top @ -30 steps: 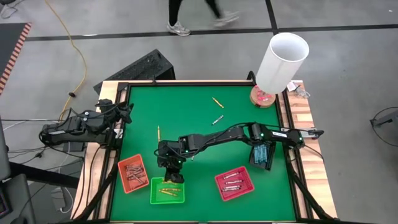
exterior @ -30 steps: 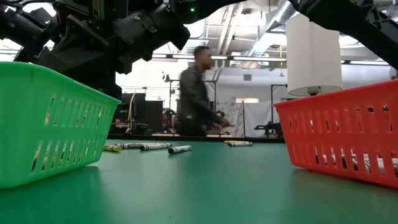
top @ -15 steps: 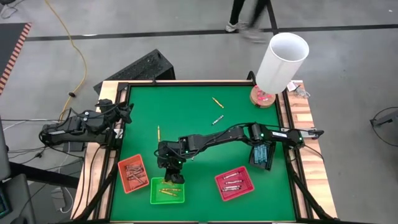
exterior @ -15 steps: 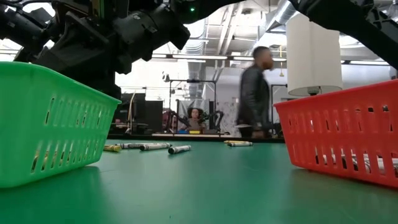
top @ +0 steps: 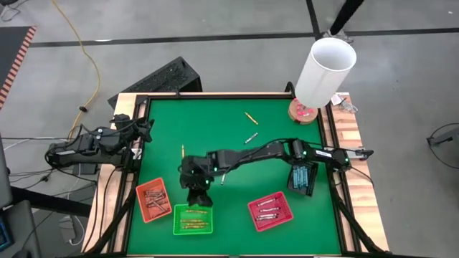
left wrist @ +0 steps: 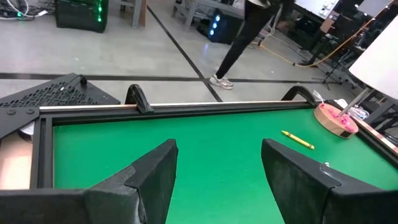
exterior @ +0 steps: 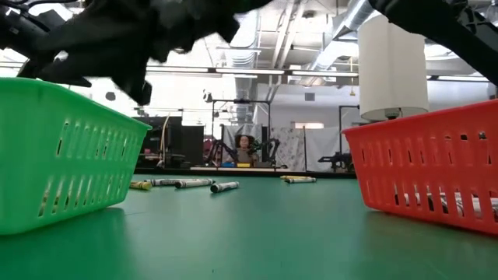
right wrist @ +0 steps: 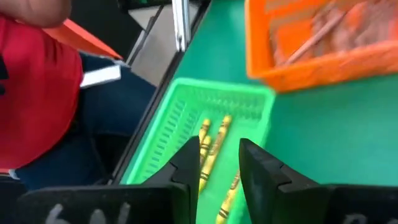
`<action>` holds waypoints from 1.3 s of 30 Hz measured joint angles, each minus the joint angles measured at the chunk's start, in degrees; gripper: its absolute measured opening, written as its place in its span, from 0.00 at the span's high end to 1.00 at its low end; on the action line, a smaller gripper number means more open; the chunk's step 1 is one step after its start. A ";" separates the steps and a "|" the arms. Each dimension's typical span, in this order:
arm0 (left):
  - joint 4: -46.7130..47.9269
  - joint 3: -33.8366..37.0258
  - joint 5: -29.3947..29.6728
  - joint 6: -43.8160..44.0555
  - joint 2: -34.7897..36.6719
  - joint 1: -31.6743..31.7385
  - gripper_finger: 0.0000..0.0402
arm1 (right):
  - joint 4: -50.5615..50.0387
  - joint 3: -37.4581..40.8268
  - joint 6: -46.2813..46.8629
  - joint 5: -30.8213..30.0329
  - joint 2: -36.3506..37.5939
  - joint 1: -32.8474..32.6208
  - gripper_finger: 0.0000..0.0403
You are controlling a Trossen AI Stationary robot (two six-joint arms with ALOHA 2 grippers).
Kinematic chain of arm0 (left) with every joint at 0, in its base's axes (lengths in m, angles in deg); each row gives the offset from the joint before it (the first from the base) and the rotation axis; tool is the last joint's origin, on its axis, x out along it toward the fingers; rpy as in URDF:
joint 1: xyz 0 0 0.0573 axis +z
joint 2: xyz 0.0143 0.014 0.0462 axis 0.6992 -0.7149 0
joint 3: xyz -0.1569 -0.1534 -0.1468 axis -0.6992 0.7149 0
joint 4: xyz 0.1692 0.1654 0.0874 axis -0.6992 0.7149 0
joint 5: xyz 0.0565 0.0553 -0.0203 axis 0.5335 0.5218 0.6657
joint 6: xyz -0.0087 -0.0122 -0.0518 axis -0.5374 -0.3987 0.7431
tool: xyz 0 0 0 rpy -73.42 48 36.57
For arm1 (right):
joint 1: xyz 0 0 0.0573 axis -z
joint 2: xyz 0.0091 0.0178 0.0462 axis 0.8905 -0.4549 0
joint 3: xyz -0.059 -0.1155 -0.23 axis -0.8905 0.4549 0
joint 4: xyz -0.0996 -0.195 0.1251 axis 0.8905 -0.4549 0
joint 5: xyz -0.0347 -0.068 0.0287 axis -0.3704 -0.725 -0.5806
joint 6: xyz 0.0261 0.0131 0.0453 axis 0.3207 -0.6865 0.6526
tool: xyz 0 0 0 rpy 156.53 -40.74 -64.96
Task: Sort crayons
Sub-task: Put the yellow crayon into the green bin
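My right gripper (top: 195,195) (right wrist: 217,168) hangs open over the far end of the green tray (top: 192,219), with nothing between its fingers. Yellow-gold crayons (right wrist: 211,147) lie on that tray's floor. Loose crayons lie flat on the green table: a yellow one (top: 250,117) (left wrist: 297,140), a grey one (top: 250,137) and a yellow one (top: 182,152). Reddish-brown crayons lie in the orange tray (top: 153,200), and silvery ones in the red tray (top: 270,210). My left gripper (top: 147,129) (left wrist: 217,180) waits open at the table's left edge.
A black tray (top: 301,178) with light blue crayons sits under the right arm. A white lamp (top: 326,70) on a pink base (left wrist: 336,118) stands at the far right corner. A black frame (left wrist: 186,107) rims the table. In the low view a person sits beyond the table.
My right gripper has risen above the green tray and drawn a little toward the far edge; in the low view it shows blurred. A person has walked from left to right past the table's far side.
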 joint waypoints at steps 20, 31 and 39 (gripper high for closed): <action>0.23 0.02 -0.85 -0.19 0.02 -0.01 0.44 | -21.23 -4.02 -21.25 -23.04 0.10 10.26 0.73; 0.32 0.02 -0.83 -0.20 0.02 0.00 0.44 | -21.63 -4.04 -29.42 -29.29 -2.96 10.49 0.73; 0.33 0.02 -0.87 -0.20 0.02 -0.02 0.44 | -21.77 -4.02 -31.47 -29.27 -3.02 10.25 0.73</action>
